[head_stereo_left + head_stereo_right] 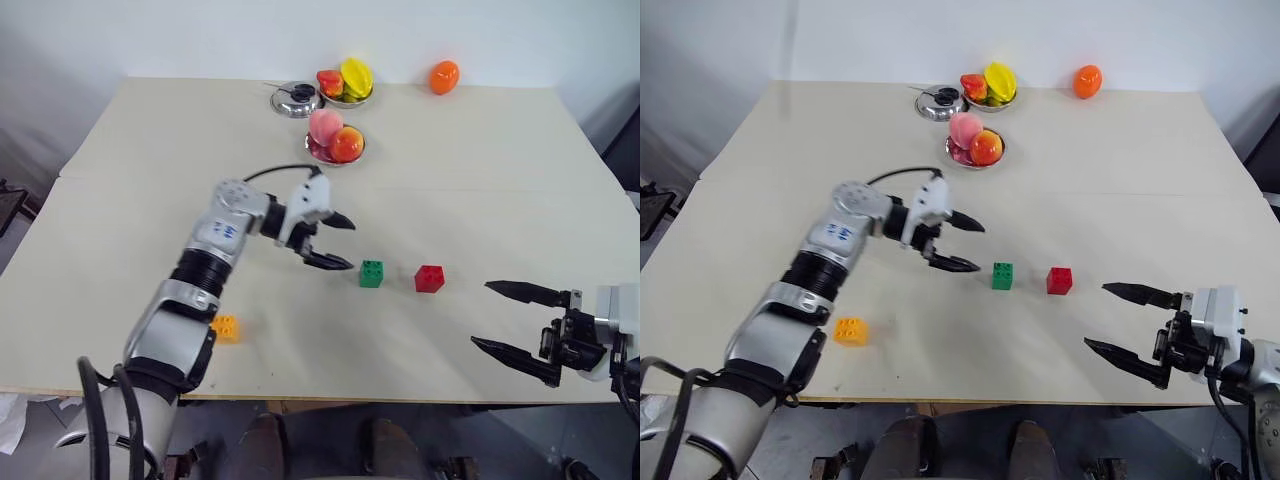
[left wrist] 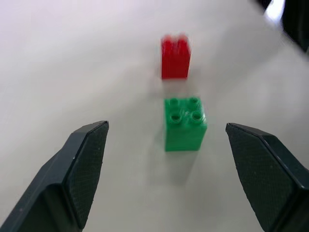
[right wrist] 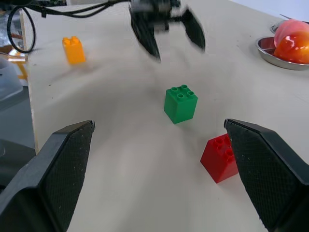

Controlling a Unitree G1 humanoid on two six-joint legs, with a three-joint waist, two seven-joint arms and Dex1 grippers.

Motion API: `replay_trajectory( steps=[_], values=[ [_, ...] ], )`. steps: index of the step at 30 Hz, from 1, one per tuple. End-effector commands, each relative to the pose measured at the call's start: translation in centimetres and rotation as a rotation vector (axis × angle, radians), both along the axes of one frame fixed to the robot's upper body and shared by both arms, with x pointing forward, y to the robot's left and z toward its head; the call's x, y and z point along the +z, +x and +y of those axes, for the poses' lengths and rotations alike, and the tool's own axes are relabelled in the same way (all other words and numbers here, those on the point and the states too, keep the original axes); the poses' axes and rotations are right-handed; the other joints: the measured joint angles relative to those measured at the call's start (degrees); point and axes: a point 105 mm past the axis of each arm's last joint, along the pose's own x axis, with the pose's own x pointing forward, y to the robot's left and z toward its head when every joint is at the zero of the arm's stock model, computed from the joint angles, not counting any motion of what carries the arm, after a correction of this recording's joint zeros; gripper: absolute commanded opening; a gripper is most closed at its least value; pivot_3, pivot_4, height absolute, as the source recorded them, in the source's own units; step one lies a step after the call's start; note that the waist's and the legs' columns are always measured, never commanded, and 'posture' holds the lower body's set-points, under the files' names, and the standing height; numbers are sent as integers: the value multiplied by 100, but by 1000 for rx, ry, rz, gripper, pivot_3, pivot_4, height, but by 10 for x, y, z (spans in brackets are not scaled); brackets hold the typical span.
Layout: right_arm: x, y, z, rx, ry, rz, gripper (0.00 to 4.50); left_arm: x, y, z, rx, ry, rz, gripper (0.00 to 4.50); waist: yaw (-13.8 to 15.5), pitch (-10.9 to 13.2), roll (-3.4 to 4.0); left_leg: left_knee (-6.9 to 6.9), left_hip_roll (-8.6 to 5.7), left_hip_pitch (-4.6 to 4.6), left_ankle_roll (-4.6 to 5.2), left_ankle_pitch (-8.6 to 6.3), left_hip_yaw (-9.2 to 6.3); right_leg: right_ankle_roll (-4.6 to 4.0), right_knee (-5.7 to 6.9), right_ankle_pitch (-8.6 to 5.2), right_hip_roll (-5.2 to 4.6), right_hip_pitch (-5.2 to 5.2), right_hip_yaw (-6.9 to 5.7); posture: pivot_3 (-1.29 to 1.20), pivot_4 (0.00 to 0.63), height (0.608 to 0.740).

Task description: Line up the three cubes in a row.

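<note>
Green cube [image 1: 371, 273] and red cube [image 1: 429, 278] sit side by side mid-bench, a small gap between them, so two of the row are set. The orange cube [image 1: 850, 330] lies well apart, near the front edge by my left forearm. I judge that one is next: I'd carry the left end effector [image 1: 328, 241] over it, come down square to its sides, pinch low, then set it on the green cube's free side, on the same line and with a matching gap.

My left end effector hangs just beside the green cube, not touching, spread wide, pointing across toward it and tipped slightly down. The right end effector [image 1: 1132, 327] hovers near the bench's [image 1: 500, 160] front right, level, spread, empty.
</note>
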Motion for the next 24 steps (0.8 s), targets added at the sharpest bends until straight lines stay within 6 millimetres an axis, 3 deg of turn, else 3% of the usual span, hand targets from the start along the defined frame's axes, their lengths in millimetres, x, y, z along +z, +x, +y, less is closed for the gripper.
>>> replay_trajectory(
  steps=[1,3,5,8,11,13,16,20,24],
  values=[
    [6,8,4,21,15,-22,4500,29,-22,47,-58,-134,-52,4136,-90,-1,3,-3,1,1,0,0,1,0,7,0,0,0,0,0,150,740],
    [8,14,4,12,27,-33,4500,29,-34,68,-68,-149,-20,4136,-143,0,5,-6,1,4,0,0,2,0,20,0,0,2,1,0,150,740],
    [7,15,10,54,17,-39,4500,26,-39,94,34,-171,-29,4490,-142,0,6,-9,2,5,0,0,0,0,22,0,0,1,0,0,150,740],
    [8,16,19,106,24,-38,4500,7,-49,131,178,-112,-21,4496,-129,1,5,-4,3,3,2,-1,1,0,23,0,0,1,0,0,150,740],
    [8,10,40,239,26,-21,4500,-24,-65,206,503,-122,9,4496,-167,1,7,-4,5,4,3,-2,2,0,22,0,-1,1,1,0,150,740],
    [5,5,48,306,12,1,4500,-42,-81,230,590,-80,42,4496,-195,2,6,-13,11,7,4,-3,3,-11,28,-6,1,-5,-1,0,150,740],
    [8,1,56,366,17,11,4500,-69,-109,247,595,37,100,4496,-119,2,5,-10,10,5,4,-5,3,-12,26,-6,0,-4,-2,0,150,740],
    [13,-1,63,405,26,-4,4500,-73,-119,257,669,5,107,4496,-89,1,4,-4,10,5,5,-13,0,-20,9,-5,-1,-3,-5,0,150,740],
    [4,-4,56,426,-27,36,4500,-76,-128,237,599,-13,104,4496,-110,0,4,-6,11,5,3,-16,-2,-21,10,-5,-1,-2,-8,0,150,740]
  ],
)
